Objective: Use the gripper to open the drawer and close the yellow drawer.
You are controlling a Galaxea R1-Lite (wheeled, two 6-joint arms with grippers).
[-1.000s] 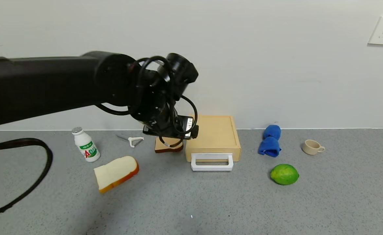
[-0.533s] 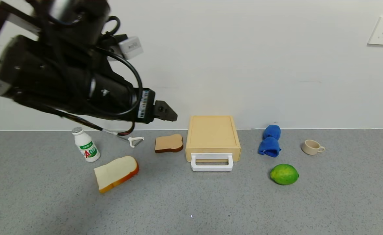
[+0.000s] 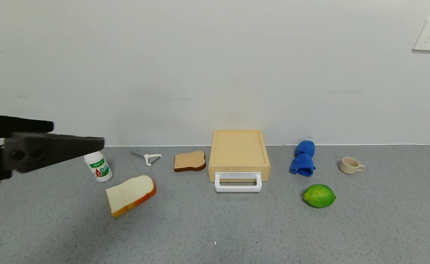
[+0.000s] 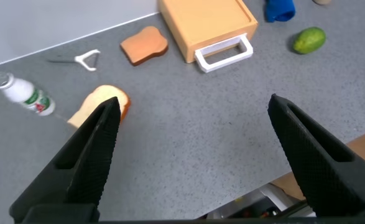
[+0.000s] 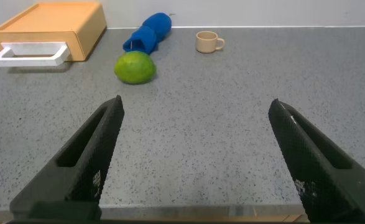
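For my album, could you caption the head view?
Left gripper open at the table's left edge, closed yellow drawer waiting untouched.

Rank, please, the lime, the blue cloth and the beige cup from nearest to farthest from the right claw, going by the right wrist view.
From the open right claw:
1. Lime, on the counter, closest of the three.
2. Blue cloth, just behind the lime, toward the wall.
3. Beige cup, near the wall; roughly level with the cloth, so these two are too close to call.
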